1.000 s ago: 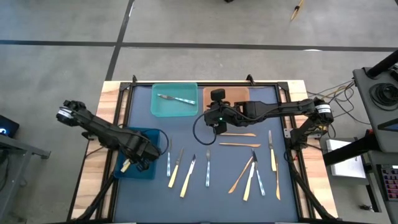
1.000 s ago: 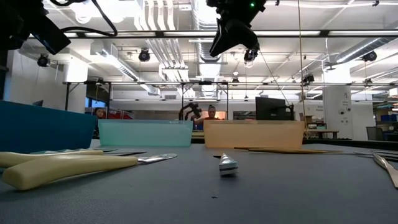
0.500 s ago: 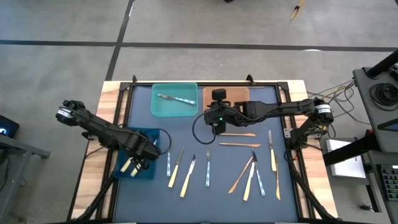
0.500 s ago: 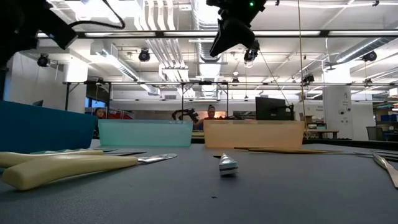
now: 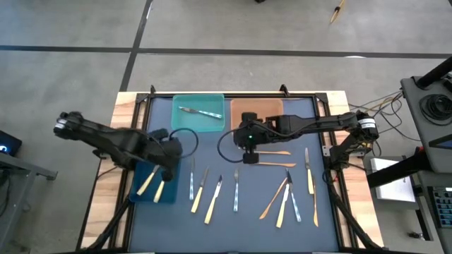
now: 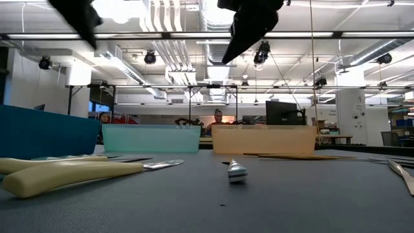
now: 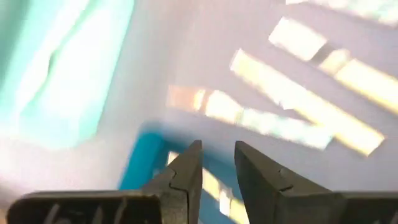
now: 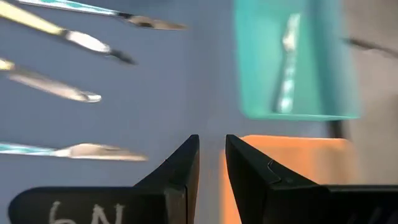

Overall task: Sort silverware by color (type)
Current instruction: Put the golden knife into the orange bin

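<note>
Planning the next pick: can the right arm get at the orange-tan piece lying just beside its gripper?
Probably yes: the right gripper hangs just beside that orange-tan piece, which lies on the mat close to another like it.

In the left wrist view the blue bin (image 7: pixel 144 163) is motion-blurred, and the pale pieces inside it cannot be told as knife, fork or spoon. Beside it, the teal bin (image 7: pixel 59 74) runs off the edge. The low view crops both arms overhead.
</note>
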`<action>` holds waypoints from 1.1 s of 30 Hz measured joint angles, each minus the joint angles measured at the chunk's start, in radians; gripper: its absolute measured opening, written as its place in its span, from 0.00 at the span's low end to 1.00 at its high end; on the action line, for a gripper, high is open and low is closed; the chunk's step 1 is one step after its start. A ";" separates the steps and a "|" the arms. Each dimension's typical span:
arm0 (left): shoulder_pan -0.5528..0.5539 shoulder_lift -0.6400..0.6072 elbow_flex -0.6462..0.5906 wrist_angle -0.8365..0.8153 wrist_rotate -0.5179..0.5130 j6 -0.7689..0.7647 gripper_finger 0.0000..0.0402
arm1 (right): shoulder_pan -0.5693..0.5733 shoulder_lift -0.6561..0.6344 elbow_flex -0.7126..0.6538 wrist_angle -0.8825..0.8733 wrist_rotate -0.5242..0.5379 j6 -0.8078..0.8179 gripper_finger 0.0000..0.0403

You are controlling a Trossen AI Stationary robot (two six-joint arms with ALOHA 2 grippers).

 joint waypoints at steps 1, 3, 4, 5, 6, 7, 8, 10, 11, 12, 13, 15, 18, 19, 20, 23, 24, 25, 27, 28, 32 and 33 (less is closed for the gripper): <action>0.010 -0.022 -0.005 0.063 0.000 0.069 0.18 | 0.000 0.000 0.000 -0.006 -0.027 0.018 0.17; 0.032 -0.061 -0.015 0.193 0.000 0.204 0.17 | 0.000 0.000 0.000 -0.016 -0.064 0.049 0.17; 0.044 -0.077 -0.020 0.250 0.000 0.266 0.16 | 0.000 0.000 0.000 -0.026 -0.072 0.068 0.17; 0.056 -0.092 -0.026 0.296 0.000 0.317 0.15 | 0.000 0.000 0.000 -0.036 -0.073 0.082 0.17; 0.067 -0.106 -0.032 0.335 0.000 0.366 0.15 | 0.000 0.000 0.000 -0.049 -0.074 0.099 0.17; 0.079 -0.116 -0.040 0.368 0.000 0.414 0.14 | 0.000 0.000 0.000 -0.069 -0.075 0.118 0.17; 0.092 -0.125 -0.049 0.396 0.000 0.455 0.13 | 0.000 0.000 -0.001 -0.088 -0.075 0.132 0.17; 0.117 -0.139 -0.075 0.435 0.001 0.530 0.11 | 0.000 0.000 -0.004 -0.118 -0.075 0.166 0.17; 0.131 -0.145 -0.087 0.450 0.004 0.561 0.11 | 0.000 0.000 -0.005 -0.133 -0.075 0.179 0.17; 0.146 -0.151 -0.100 0.469 0.018 0.588 0.10 | 0.000 0.000 -0.008 -0.146 -0.076 0.192 0.17; 0.162 -0.157 -0.115 0.491 0.041 0.612 0.10 | 0.000 0.000 -0.010 -0.158 -0.088 0.198 0.17; 0.200 -0.170 -0.156 0.555 0.102 0.658 0.09 | 0.000 0.000 -0.021 -0.166 -0.122 0.203 0.17; 0.260 -0.187 -0.231 0.672 0.205 0.697 0.09 | 0.000 0.000 -0.047 -0.165 -0.148 0.204 0.17; 0.281 -0.192 -0.257 0.709 0.228 0.704 0.09 | 0.000 0.000 -0.059 -0.165 -0.150 0.202 0.17; 0.301 -0.198 -0.286 0.750 0.248 0.709 0.09 | 0.000 0.000 -0.072 -0.165 -0.150 0.201 0.17; 0.365 -0.210 -0.372 0.862 0.304 0.716 0.09 | -0.004 0.000 -0.117 -0.156 -0.150 0.199 0.17; 0.385 -0.214 -0.401 0.901 0.322 0.716 0.09 | -0.005 0.000 -0.135 -0.143 -0.150 0.199 0.17; 0.407 -0.216 -0.426 0.938 0.342 0.716 0.09 | -0.007 0.000 -0.151 -0.129 -0.150 0.198 0.17; 0.445 -0.220 -0.469 1.011 0.379 0.710 0.09 | -0.012 0.000 -0.179 -0.114 -0.150 0.188 0.17; 0.463 -0.220 -0.485 1.043 0.397 0.705 0.09 | -0.017 0.000 -0.192 -0.107 -0.151 0.178 0.17; 0.521 -0.220 -0.522 1.125 0.442 0.698 0.09 | -0.036 0.000 -0.237 -0.057 -0.152 0.148 0.17; 0.533 -0.220 -0.523 1.130 0.446 0.698 0.09 | -0.042 0.000 -0.244 -0.053 -0.153 0.141 0.17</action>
